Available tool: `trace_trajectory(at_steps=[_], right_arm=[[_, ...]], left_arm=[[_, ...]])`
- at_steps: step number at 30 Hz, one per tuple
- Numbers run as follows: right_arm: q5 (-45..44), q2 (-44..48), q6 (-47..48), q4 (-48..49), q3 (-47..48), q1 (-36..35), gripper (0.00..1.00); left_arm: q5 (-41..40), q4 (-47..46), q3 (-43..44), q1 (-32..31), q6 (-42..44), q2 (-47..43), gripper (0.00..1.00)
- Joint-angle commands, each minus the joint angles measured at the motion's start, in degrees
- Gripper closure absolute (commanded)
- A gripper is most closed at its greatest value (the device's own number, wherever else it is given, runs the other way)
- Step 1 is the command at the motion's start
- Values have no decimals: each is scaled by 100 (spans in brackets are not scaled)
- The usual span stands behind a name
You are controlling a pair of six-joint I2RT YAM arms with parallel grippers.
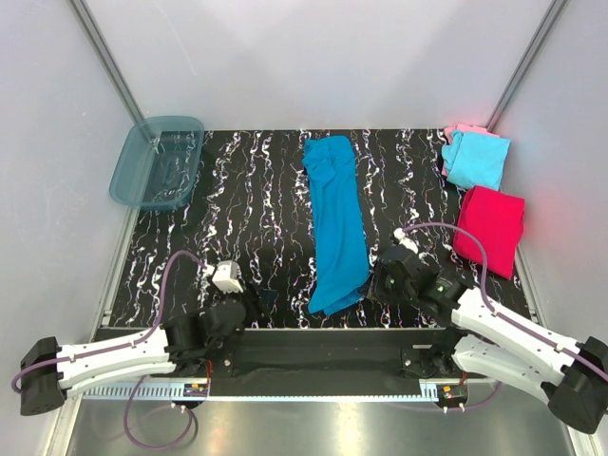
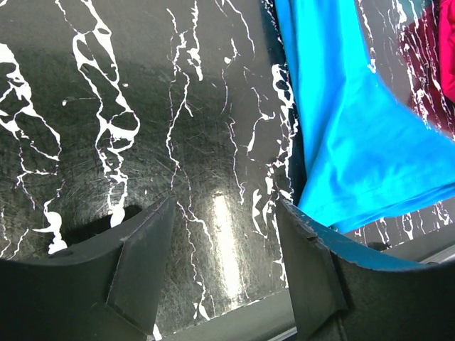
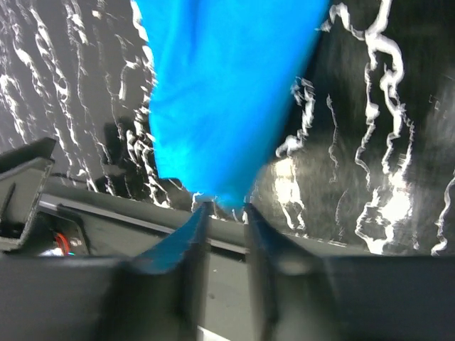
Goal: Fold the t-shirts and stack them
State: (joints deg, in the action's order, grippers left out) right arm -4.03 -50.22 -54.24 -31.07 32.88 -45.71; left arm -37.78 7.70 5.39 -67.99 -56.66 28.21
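A teal-blue t-shirt lies folded into a long narrow strip down the middle of the black marbled table. Its near end reaches right up to my right gripper. Those jaws stand a narrow gap apart, with the cloth's tip at the fingertips and not pinched. My right gripper sits at the strip's lower right edge. My left gripper is open over bare table, with the blue shirt to its right. It hovers left of the strip's near end. Light cyan, pale pink and magenta-red shirts lie at the right.
A translucent teal plastic tub stands at the far left corner. The table's near edge and metal rail run just below both grippers. White walls close in the sides and back. The magenta-red shirt shows at the left wrist view's right edge.
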Motion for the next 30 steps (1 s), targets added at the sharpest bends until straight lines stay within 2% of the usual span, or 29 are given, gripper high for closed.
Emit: trace_trajectory(at_steps=[1,3,11,14,16,21,28,30], right_arm=[[-220,100,-297,-189,-185,-148,55],[-300,135,-359,-224,-238,-192,40],[-546,364,-342,-391,-221,-210,37],[-581,276,-324,-382,-300,-201,37],[-599,258,-324,-286,-414,-201,37],[-686,319,-386,-110,-634,-201,37],[-783,495,-412,-40,-844,-192,37],[-836,513,-421,-5,-880,-192,37]], left_arm=[[-195,-226,261,-39,129,-35,36],[-168,-226,270,-48,121,18,36],[-45,-295,287,-39,-20,237,36],[86,-699,244,-39,-64,605,35],[262,-1313,182,-39,-64,896,34],[823,-3191,111,-48,-64,2582,32],[1413,-4566,751,-101,-178,4760,32],[1536,-4864,972,-188,-187,5149,32]])
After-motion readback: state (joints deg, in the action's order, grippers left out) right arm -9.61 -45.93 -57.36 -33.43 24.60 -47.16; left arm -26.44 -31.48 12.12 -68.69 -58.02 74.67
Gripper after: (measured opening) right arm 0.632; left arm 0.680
